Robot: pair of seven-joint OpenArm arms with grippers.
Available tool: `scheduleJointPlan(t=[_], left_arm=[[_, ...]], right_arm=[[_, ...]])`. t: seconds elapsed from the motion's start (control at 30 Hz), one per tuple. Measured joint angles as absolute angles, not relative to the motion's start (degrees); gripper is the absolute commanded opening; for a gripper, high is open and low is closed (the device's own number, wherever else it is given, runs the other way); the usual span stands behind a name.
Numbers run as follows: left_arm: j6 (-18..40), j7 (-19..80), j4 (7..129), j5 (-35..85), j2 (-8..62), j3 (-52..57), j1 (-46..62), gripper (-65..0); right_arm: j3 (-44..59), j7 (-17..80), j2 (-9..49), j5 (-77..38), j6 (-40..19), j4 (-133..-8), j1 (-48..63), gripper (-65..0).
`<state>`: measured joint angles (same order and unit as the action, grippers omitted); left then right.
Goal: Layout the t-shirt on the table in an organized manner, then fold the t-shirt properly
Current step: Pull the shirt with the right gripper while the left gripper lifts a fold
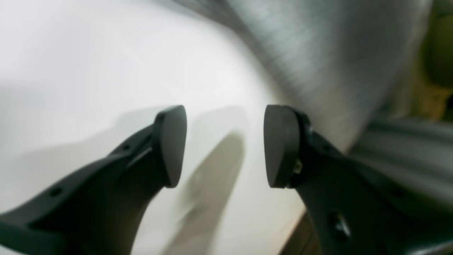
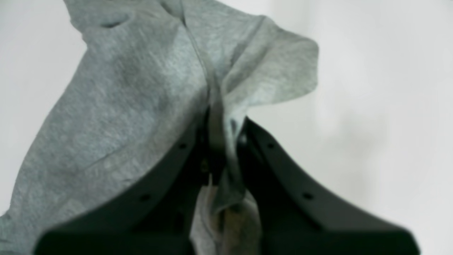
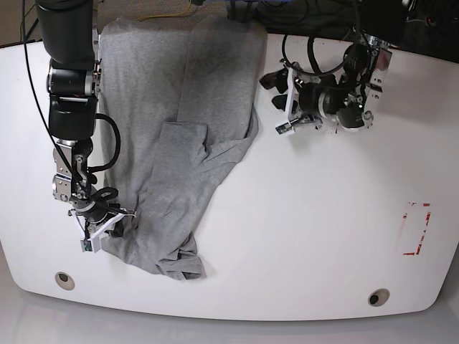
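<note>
The right tool [image 3: 107, 222] sits on the left side of the base view. Its jaws are pinched tight on an edge of the t-shirt [image 3: 179, 129], probably so it can pull the cloth flat. The grey shirt lies long, crumpled and twisted on the white tabletop [image 3: 308, 215]. The left tool [image 3: 281, 104] is moving just beside the shirt's right edge, jaws apart and holding nothing; that close view is blurry.

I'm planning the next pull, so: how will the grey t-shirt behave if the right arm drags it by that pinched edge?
The t-shirt will probably stretch and bunch rather than slide flat: it already lies creased, folded over itself. Cloth droops limply around the right gripper, so it looks floppy and light. It should glide easily across the glossy table.
</note>
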<state>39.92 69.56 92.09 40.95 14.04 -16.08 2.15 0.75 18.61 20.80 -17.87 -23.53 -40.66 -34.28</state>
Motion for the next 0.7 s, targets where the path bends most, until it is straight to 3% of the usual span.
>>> scheduleJointPlan(t=[0.23, 0.7], left_arm=[[36.95, 68.86, 91.68, 36.88, 9.37, -16.03, 2.98, -31.8], [36.99, 64.38, 84.64, 38.17, 3.95, -15.77, 2.07, -34.0]], right_arm=[[0.75, 18.63, 20.71, -18.28, -23.53, -40.66, -34.15, -64.5], [0.75, 18.61, 19.94, -18.26, -23.55, -40.66, -34.09, -64.5]])
